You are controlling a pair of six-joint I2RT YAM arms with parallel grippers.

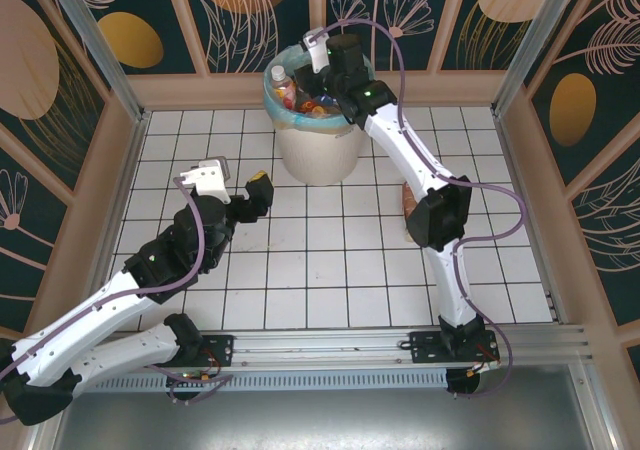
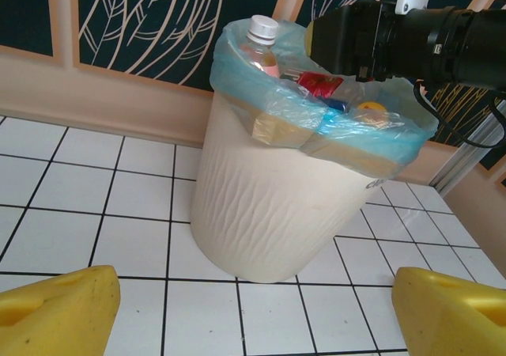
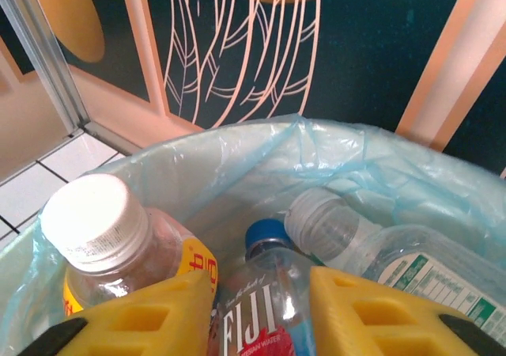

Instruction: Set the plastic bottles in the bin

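The job looks nearly finished. The round off-white plastic bin [image 1: 318,148], lined with a light blue translucent bag [image 2: 332,123], stands on the white tiled table [image 1: 330,270] near the middle of its far edge, and it is heaped almost to the rim with plastic bottles. Among them are a white-capped bottle with a red and yellow label [image 3: 99,229] leaning against the left side of the liner, and a clear ribbed bottle with a pale cap [image 3: 336,228] lying toward the right. The right gripper [image 3: 261,286] hangs over the mouth of the bin. Its yellow fingers [image 3: 150,316] stand narrow and press both sides of a blue-capped clear bottle with a red label [image 3: 265,249], so this one seems held just above the pile and not yet let go. The left gripper [image 2: 253,312] hovers over the tiles on the near left side of the bin, spread wide with nothing between its fingers. Outside the bin, the one possible leftover is a brown object [image 1: 404,202] on the tiles beside the right arm's elbow. Most of it is hidden, so I cannot tell whether it is a bottle. What remains is probably this drop and perhaps that piece.
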